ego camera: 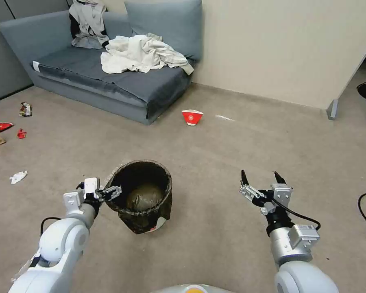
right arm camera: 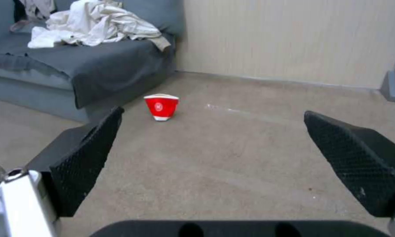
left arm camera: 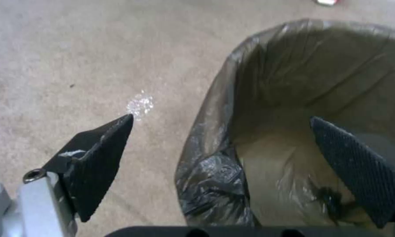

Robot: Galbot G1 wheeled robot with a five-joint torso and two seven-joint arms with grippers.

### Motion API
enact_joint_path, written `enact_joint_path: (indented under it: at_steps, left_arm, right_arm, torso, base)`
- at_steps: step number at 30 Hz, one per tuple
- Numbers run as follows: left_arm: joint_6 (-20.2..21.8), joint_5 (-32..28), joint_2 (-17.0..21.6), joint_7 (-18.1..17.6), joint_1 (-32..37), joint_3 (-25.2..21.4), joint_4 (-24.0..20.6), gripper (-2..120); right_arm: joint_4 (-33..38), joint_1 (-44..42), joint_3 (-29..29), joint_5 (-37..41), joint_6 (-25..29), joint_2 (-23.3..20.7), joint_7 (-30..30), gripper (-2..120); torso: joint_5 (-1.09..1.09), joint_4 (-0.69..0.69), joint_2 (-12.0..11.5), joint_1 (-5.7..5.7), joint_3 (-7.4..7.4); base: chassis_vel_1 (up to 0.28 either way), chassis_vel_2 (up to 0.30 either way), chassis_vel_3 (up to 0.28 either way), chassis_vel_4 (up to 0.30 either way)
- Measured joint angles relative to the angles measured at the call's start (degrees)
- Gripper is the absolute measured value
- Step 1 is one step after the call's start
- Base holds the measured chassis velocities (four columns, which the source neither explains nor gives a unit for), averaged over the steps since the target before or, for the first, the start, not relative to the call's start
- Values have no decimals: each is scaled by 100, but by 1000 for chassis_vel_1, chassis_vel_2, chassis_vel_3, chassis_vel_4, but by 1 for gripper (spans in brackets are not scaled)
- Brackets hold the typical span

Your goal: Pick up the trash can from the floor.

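One trash can [ego camera: 144,195] stands upright on the floor [ego camera: 215,162] as the left pincer [left arm camera: 215,148], spread wide, straddles its bag-lined rim. A firm grip likely means closing squarely on rim, not loose plastic. The right pincer [ego camera: 261,179] hangs wide and empty; one red cup [ego camera: 192,117] sits near the sofa [ego camera: 110,81].

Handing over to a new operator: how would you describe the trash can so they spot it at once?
From the grey sofa, come forward across the floor to the round trash can by the left gripper. Unlike the small red cup, it is lined with a crinkled dark bag.
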Motion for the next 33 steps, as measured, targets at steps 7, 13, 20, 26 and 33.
enact_joint_path:
  at_steps: [7, 13, 20, 26, 33]
  left_arm:
    - [361, 2, -25, -108, -308, 174, 290, 100]
    - [367, 6, -57, -113, -389, 248, 413, 100]
    - [379, 11, -81, -152, -440, 296, 571, 99]
    - [411, 13, -137, -285, -436, 362, 610, 86]
    - [412, -36, -138, -393, -486, 434, 620, 60]
  right_arm:
    - [19, -18, 81, -3, 12, 16, 33, 100]
    - [14, -3, 79, -3, 21, 38, 36, 100]
    - [-27, 8, 69, -11, 48, 56, 37, 100]
    - [-30, 18, 19, -15, 70, 81, 55, 100]
    - [-50, 0, -39, -128, 209, 128, 67, 100]
  torso:
    - [0, 0, 0, 0, 0]
    - [0, 0, 0, 0, 0]
    - [0, 0, 0, 0, 0]
    - [3, 1, 0, 0, 0]
    - [0, 0, 0, 0, 0]
  base:
    - [0, 0, 0, 0]
    - [0, 0, 0, 0]
    - [0, 0, 0, 0]
    - [0, 0, 0, 0]
    - [0, 0, 0, 0]
